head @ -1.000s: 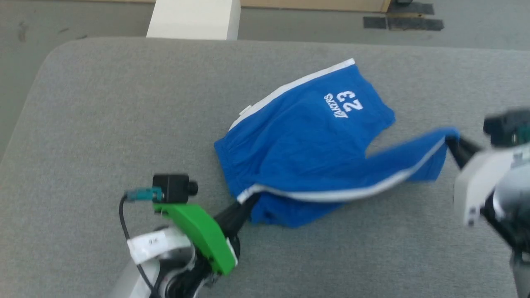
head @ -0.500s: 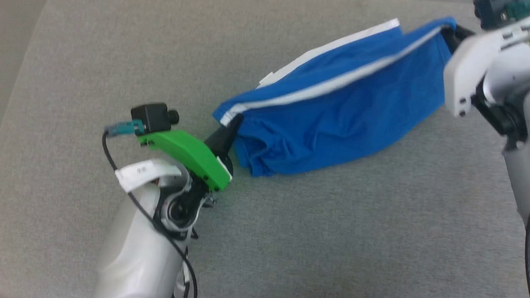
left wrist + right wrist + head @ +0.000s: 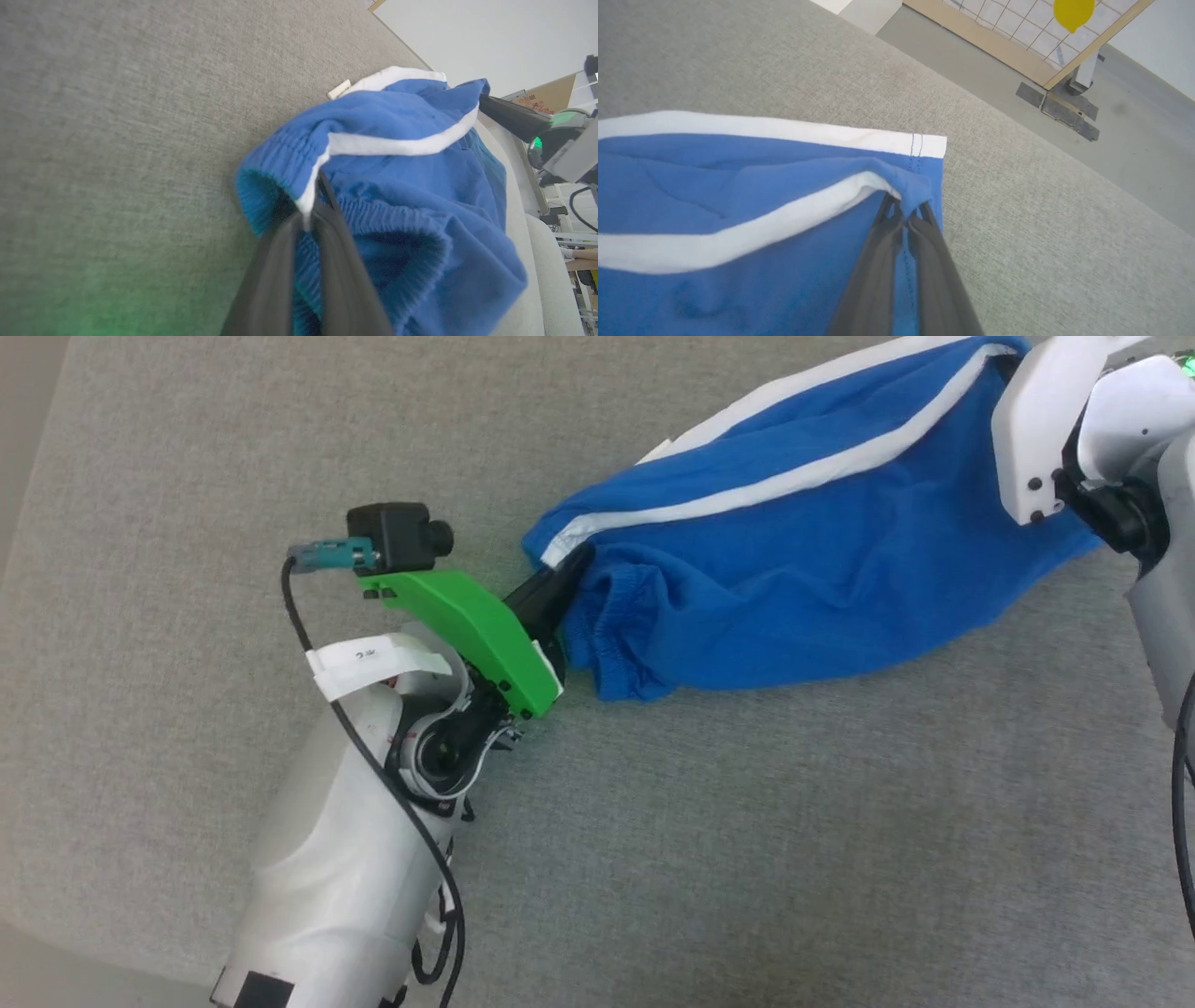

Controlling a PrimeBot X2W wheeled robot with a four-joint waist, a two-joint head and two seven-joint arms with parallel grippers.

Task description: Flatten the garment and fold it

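Observation:
The royal-blue garment (image 3: 794, 541), shorts with a white side stripe, lies largely on the grey padded table, with one striped edge held up between my two grippers. My left gripper (image 3: 565, 574) is shut on the gathered waistband corner, seen close in the left wrist view at the garment (image 3: 397, 186) with the gripper (image 3: 310, 212) pinching the white trim. My right gripper (image 3: 906, 210) is shut on the leg hem corner of the garment (image 3: 714, 186); in the head view its white wrist sits at the top right and hides the fingertips. The print is hidden.
The grey table surface (image 3: 747, 849) spreads below and to the left of the shorts. In the right wrist view the table edge drops to a grey floor (image 3: 1134, 116), with a wooden-framed grid panel (image 3: 1017, 28) and a yellow round thing (image 3: 1073, 11) beyond.
Both grippers have lowered and carried the near edge of the shorts away over the far half, hiding the print. The head camera has tilted down, shifting the whole picture.

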